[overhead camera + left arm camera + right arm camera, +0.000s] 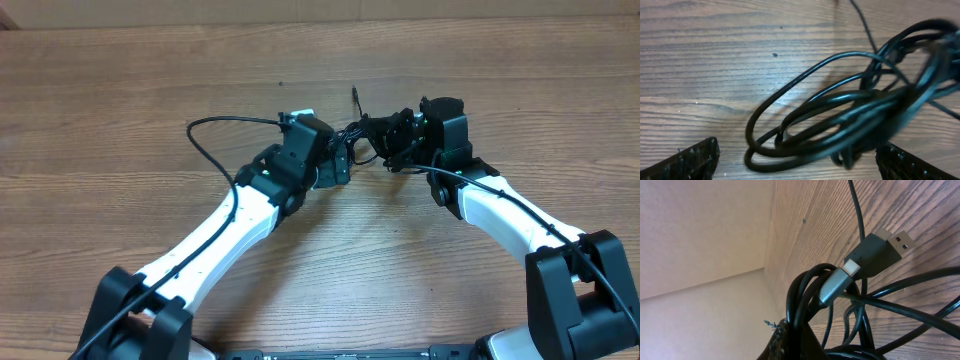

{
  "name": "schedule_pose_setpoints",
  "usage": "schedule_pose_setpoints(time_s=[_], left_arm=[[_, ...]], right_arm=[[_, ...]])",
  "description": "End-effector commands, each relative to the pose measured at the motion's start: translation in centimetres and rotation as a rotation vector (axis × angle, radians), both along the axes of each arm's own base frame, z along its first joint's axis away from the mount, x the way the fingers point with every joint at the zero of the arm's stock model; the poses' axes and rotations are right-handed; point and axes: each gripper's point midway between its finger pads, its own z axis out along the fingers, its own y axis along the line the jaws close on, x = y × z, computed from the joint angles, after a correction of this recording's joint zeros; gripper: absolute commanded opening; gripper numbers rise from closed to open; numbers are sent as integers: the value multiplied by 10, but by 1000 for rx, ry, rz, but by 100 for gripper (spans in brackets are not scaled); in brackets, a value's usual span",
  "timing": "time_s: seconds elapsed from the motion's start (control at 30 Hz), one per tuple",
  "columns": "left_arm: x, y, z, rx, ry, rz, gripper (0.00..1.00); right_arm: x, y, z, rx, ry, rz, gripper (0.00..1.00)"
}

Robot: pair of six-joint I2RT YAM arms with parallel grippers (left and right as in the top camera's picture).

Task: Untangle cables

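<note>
The cables (366, 133) are a small knotted bundle of thin black cords between my two grippers at the table's middle. One loose end (355, 97) points away toward the far side. My left gripper (340, 160) is open, its fingers wide apart on either side of the looped cables (840, 117), which hang above the wood and rise blurred to the right. My right gripper (400, 142) is shut on the cables (805, 305), which bunch over its fingers (805, 342). A black USB plug (885, 247) and a slim grey plug (837, 282) stick up from the held bundle.
The wooden table (120, 90) stretches on all sides. A thicker black wire (200, 135) belonging to the left arm loops out to the left of the left wrist. A beige wall (700, 240) shows beyond the table edge in the right wrist view.
</note>
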Motion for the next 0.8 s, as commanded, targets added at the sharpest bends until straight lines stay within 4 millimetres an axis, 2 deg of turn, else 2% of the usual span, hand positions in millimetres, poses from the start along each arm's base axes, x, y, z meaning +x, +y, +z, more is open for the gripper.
schedule_pose_setpoints(time_s=[0.0, 0.13, 0.3, 0.57, 0.77], left_arm=[[9, -2, -7, 52, -26, 6, 100], [13, -2, -13, 63, -28, 13, 100], [20, 3, -10, 82, -63, 45, 100], [19, 30, -12, 152, -63, 193, 100], [20, 40, -11, 177, -79, 251, 100]], right_arm=[[0, 4, 2, 3, -11, 11, 4], [0, 4, 2, 3, -11, 11, 4], [1, 3, 2, 0, -12, 6, 4], [0, 3, 2, 2, -11, 10, 4], [-2, 6, 3, 12, -8, 27, 4]])
